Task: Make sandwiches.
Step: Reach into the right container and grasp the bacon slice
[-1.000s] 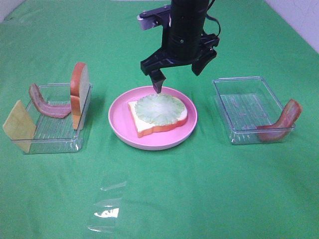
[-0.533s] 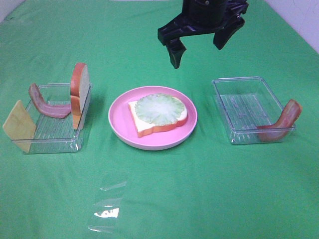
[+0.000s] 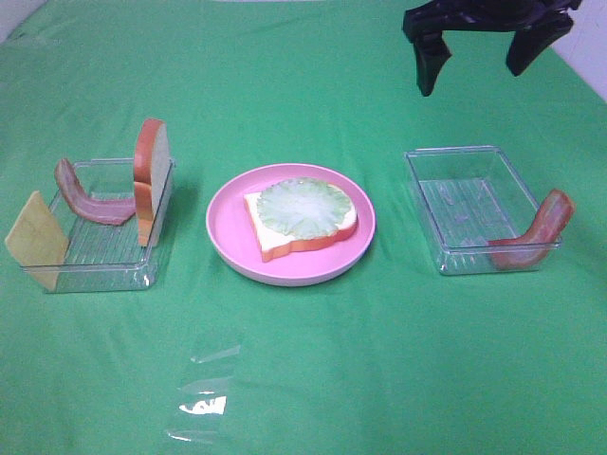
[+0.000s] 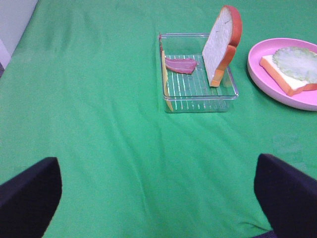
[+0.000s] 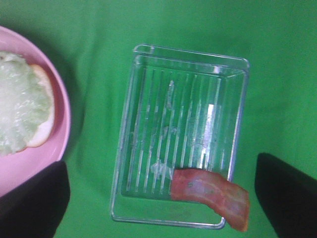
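Pink plate (image 3: 223,237) dead centre, within either arm's reach I'd say, carrying a flat bread slice (image 3: 285,245) topped with lettuce (image 3: 303,207). Left tray (image 3: 95,256) holds the second slice (image 3: 150,180) on edge, probably easy to pinch, plus bacon (image 3: 90,204) and cheese (image 3: 36,239). Right gripper (image 3: 472,76) hangs spread and empty over the right tray (image 3: 455,204). Its wrist view looks straight down on the other bacon strip (image 5: 210,196). Left gripper (image 4: 158,198), unseen from above, is released too.

Green cloth table (image 3: 379,360): clear tray L (image 3: 95,256), pink plate (image 3: 228,227) mid, clear tray R (image 3: 465,204), plastic scrap (image 3: 204,393) front
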You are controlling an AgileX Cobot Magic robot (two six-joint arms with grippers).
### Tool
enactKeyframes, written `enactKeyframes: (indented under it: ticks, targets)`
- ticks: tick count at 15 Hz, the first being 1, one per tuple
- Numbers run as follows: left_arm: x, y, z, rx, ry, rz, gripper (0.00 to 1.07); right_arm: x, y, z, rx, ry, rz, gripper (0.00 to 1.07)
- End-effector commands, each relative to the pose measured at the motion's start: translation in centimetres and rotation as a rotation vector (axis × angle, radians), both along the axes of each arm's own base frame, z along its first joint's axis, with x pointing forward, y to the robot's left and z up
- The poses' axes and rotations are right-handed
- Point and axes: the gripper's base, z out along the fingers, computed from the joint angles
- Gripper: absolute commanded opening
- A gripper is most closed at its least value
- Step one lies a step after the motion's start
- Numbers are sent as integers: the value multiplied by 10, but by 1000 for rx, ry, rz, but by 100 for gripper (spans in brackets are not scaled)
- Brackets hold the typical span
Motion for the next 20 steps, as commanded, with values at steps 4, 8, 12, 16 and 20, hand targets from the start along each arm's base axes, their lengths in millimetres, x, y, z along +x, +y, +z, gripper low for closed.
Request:
enactKeyframes:
  ticks: [4, 8, 12, 16, 20]
  targets:
    - [0, 0, -1, -1, -5, 2, 98, 0, -64, 1, 65, 124, -144, 98]
    - [0, 0, -1, -1, -5, 2, 98, 2, -124, 0, 112, 128, -273, 98]
    - [0, 0, -1, -1, -5, 2, 98, -1, -143, -7, 116, 152, -308, 98]
    - [0, 0, -1, -1, -5, 2, 98, -10, -143, -43, 100, 255, -297, 98]
    - [0, 0, -1, -1, -5, 2, 98, -16, -139, -66, 131, 289, -295, 98]
